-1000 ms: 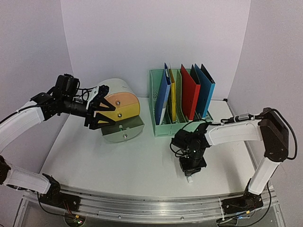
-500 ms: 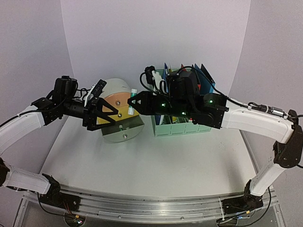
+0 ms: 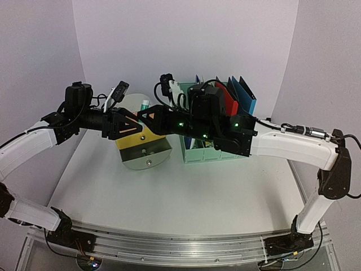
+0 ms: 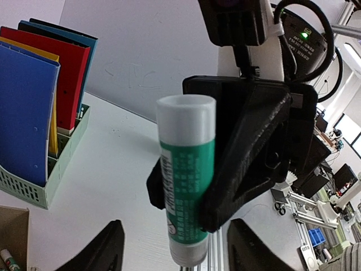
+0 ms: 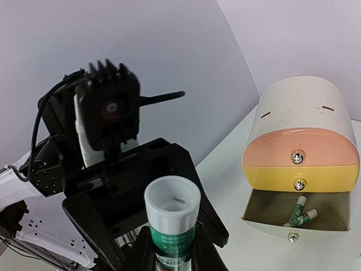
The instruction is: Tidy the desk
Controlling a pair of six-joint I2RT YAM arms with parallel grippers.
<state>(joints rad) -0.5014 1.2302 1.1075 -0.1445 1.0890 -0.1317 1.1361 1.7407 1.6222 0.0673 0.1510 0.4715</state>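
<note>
Desk white, lilac-walled — right jaws grip glue stick, left jaws open, seemingly around it.

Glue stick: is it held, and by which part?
The right gripper clamps the green-labelled white plastic glue stick around its green body, below the white cap; the open left gripper holds nothing.

Your left arm reaches rightward, the left hand spread wide; your right arm stretches far across to meet it, the right hand pinching a glue stick just before the left hand's fingers.
</note>
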